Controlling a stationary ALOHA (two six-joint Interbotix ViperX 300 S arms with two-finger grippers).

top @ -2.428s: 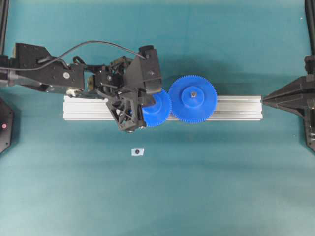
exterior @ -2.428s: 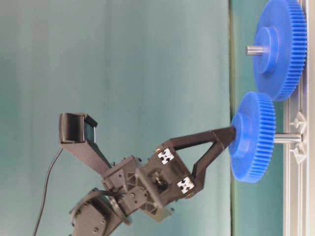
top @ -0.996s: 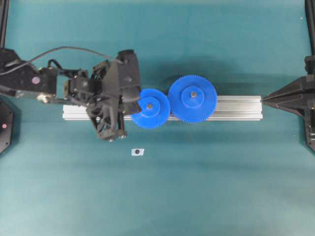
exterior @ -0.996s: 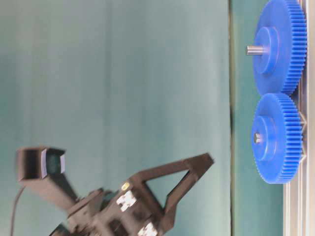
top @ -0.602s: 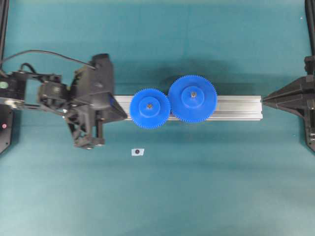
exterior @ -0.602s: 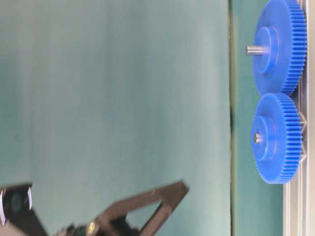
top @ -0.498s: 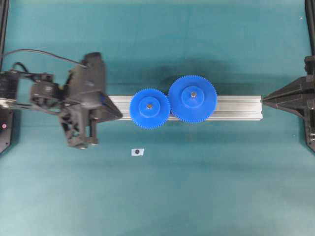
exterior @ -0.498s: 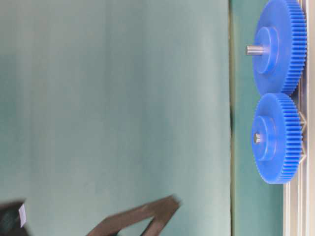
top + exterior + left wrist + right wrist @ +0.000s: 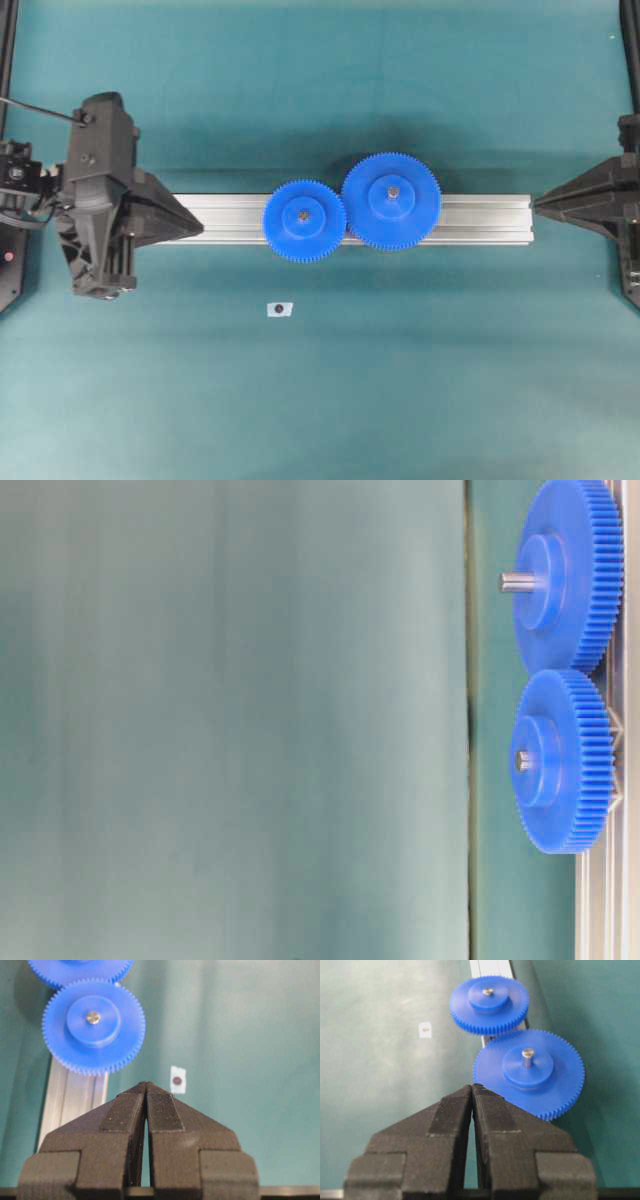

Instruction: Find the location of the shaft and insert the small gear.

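The small gear (image 9: 304,220) is a blue toothed disc seated on the aluminium rail (image 9: 480,220), its teeth against the larger blue gear (image 9: 391,201). The shaft (image 9: 92,1017) shows only as a grey tip in the small gear's hub (image 9: 521,761). My left gripper (image 9: 200,228) is shut and empty at the rail's left end, well clear of the small gear (image 9: 93,1025). My right gripper (image 9: 535,203) is shut with nothing in it, just off the rail's right end, pointing at the larger gear (image 9: 529,1072).
A small white tag with a dark dot (image 9: 279,309) lies on the teal mat in front of the rail. Black arm bases stand at the left and right edges. The larger gear's grey pin (image 9: 515,581) sticks up from its hub.
My left gripper has pulled back to the left along the rail, away from the small gear, and has left the table-level view. The small gear stays seated on the shaft.
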